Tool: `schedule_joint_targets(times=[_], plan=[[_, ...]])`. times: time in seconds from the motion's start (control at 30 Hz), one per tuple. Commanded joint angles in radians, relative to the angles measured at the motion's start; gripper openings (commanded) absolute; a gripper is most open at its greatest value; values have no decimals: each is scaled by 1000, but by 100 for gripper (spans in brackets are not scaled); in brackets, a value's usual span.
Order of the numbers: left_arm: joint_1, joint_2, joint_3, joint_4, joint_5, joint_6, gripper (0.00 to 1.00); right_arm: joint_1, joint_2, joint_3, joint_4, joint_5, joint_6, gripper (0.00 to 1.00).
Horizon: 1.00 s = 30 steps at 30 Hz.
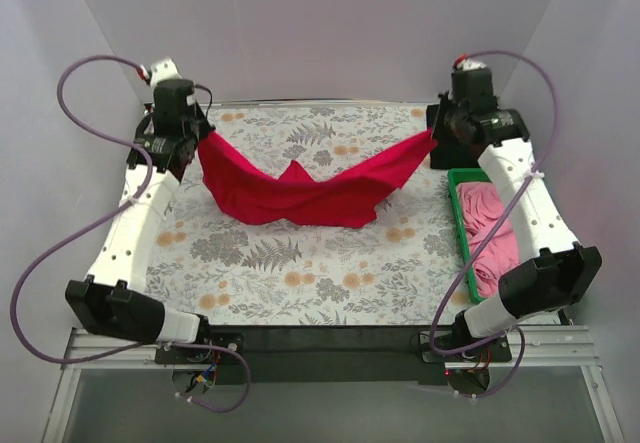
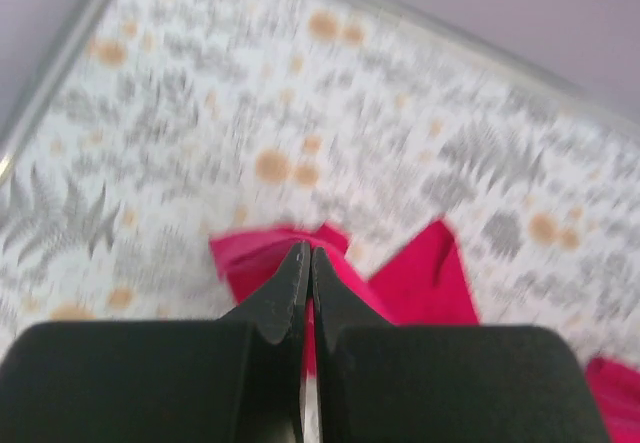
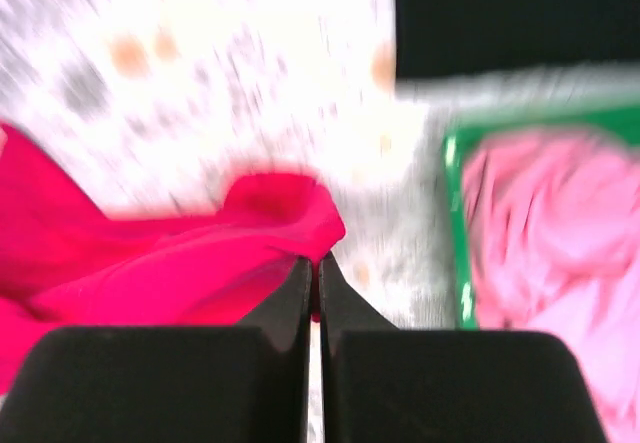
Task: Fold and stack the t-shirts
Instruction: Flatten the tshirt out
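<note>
Over the far half of the flowery surface (image 1: pixel 300 268), the red t-shirt (image 1: pixel 300 195) hung like a hammock between the two arms. The left jaws were squeezed shut on its far-left corner. The right jaws were squeezed shut on its far-right corner, up near the green bin (image 1: pixel 458 225). The middle of the shirt sagged down and looked to be lying bunched on the surface. Pink t-shirts (image 1: pixel 490 223) lay in the bin at the right side. The step looked like spreading the red shirt out flat, ready for folding. To do that well, both arms would need to pull gently away from each other until the sag was gone. They should hold their corners at the same height, so the cloth did not twist. Then they should lower it slowly and lay it down smooth, with no lumps. Pulling too hard could make a corner slip out of the jaws. The right arm should also take care not to bump the bin.
</note>
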Motion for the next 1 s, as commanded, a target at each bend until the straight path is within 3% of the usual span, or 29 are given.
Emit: schedule_joint_targets(times=[0.0, 0.1, 0.23, 0.33, 0.47, 0.57, 0.7, 0.97], plan=[[18, 93, 307, 60, -65, 46, 0, -42, 26, 315, -29, 35, -85, 1], [21, 146, 539, 63, -94, 57, 0, -59, 40, 486, -25, 46, -116, 1], [21, 84, 645, 135, -87, 90, 0, -64, -16, 617, 4, 121, -176, 1], [21, -47, 588, 213, -40, 133, 0, -64, -143, 562, 86, 147, -200, 1], [20, -170, 528, 223, -3, 175, 0, -65, -407, 332, 282, 149, -294, 1], [0, -240, 491, 221, 2, 195, 0, -64, -498, 312, 314, 146, -347, 1], [-36, -314, 513, 211, -18, 236, 0, -64, -540, 357, 311, 120, -410, 1], [-80, -299, 514, 200, -35, 262, 0, -62, -481, 519, 313, 48, -501, 1]])
